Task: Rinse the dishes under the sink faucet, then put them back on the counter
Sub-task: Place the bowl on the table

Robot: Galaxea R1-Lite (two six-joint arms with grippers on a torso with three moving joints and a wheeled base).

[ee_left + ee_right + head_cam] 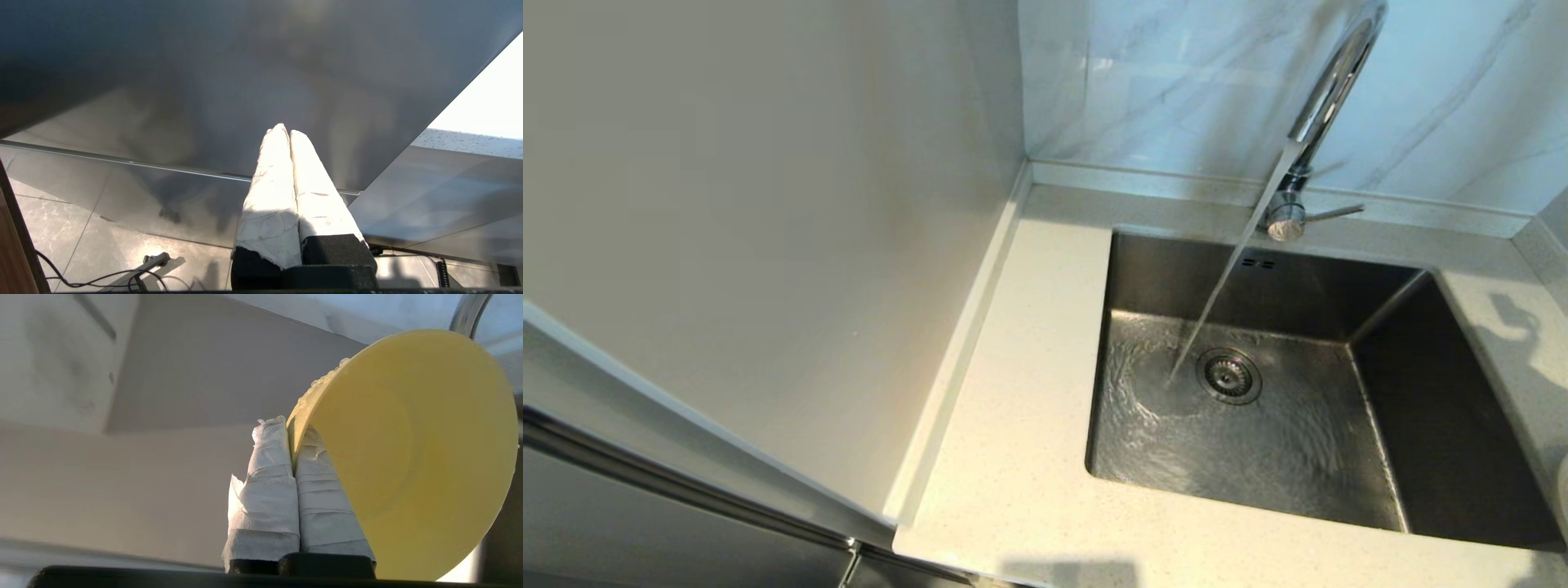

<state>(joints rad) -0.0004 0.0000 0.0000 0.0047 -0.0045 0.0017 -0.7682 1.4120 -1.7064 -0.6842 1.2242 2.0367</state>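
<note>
Water runs from the chrome faucet (1327,102) into the grey steel basin (1437,425) and swirls near the drain (1228,376). The speckled counter (1013,408) surrounds the basin. In the right wrist view my right gripper (291,435) is shut on the rim of the pale yellow bowl (412,457), which stands tilted on edge with water drops along its rim. My left gripper (284,131) is shut on nothing, low in front of a cabinet. Neither gripper shows in the head view. The chopsticks and white plate are out of view.
A tall beige cabinet side (768,245) rises left of the counter. Marble wall tiles (1176,82) stand behind the faucet. A shadow of the arm (1515,327) falls on the counter right of the basin. Cables (102,279) lie on the floor tiles.
</note>
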